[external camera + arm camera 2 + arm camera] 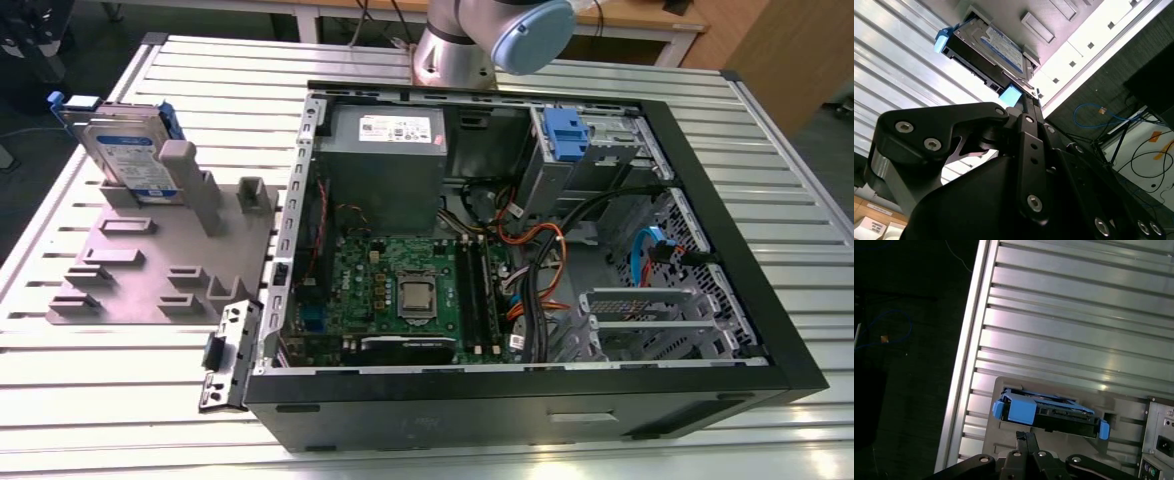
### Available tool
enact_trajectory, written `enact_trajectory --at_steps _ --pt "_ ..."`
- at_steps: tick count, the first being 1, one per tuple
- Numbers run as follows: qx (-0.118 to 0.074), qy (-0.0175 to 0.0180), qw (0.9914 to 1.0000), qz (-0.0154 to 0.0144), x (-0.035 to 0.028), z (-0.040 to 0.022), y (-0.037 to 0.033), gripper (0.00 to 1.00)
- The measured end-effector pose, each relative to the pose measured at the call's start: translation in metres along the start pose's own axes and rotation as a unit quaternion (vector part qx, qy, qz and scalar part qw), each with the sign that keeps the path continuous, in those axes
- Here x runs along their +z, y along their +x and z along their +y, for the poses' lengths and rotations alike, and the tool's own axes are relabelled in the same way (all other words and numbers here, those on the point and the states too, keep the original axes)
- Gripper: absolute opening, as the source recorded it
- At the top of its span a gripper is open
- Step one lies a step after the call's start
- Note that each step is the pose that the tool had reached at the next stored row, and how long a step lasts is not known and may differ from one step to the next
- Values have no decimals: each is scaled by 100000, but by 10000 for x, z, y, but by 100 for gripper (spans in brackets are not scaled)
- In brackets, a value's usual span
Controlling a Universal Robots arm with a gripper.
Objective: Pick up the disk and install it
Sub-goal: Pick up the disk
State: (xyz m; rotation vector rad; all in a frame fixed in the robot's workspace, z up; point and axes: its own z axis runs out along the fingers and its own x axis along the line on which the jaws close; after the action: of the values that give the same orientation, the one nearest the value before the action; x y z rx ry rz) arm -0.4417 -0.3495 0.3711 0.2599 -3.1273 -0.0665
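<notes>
Exterior view, disk: flat silver metal slab with a blue-and-white label, framed in blue plastic, standing on edge in a slot of the holder, at ten o'clock from the open case and well apart from it.
Holder: matte grey plate with blocky raised posts and slots, lying flat at nine o'clock from the case.
Gripper: black metal with bolted linkages; fingertips pressed together in the first wrist view, gripping nothing.
Disk in both wrist views: long narrow edge with blue end caps, in line with the gripper; gap between them hard to judge.
Table: ribbed aluminium slats, shiny, under holder and case.
Case: black sheet-metal box lying with its side off.
Motherboard: green, flat, in the case's left half.
Power supply: grey box with a white label, at twelve o'clock from the motherboard.
Latch: small blue plastic piece, at one o'clock from the motherboard.
Arm: silver tube with a pale blue rounded cap, at twelve o'clock beyond the case.
</notes>
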Motion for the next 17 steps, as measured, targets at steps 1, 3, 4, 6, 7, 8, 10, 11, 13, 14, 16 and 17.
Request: enact_trajectory --at_steps 1,3,4,6,7,8,10,11,13,14,16,17 --pt "-6 2 100000 4 0 0 0 11" --pt "-113 3 100000 8 0 0 0 11" --pt "-212 2 100000 10 0 0 0 11" --pt "-453 0 99999 23 0 0 0 11" --pt "-577 1 99998 30 -1 0 0 11" --pt "-706 3 99998 35 -1 0 0 11" --pt "-982 -1 99995 42 0 0 0 11" --pt "-1128 -1 99994 49 0 0 0 11" --pt "-1520 1 99988 70 0 0 0 11" --pt "-1796 -2 99984 75 0 0 0 11" --pt "-2574 -2 99967 110 0 0 0 11" --pt "-3145 -2 99950 135 0 0 0 11"
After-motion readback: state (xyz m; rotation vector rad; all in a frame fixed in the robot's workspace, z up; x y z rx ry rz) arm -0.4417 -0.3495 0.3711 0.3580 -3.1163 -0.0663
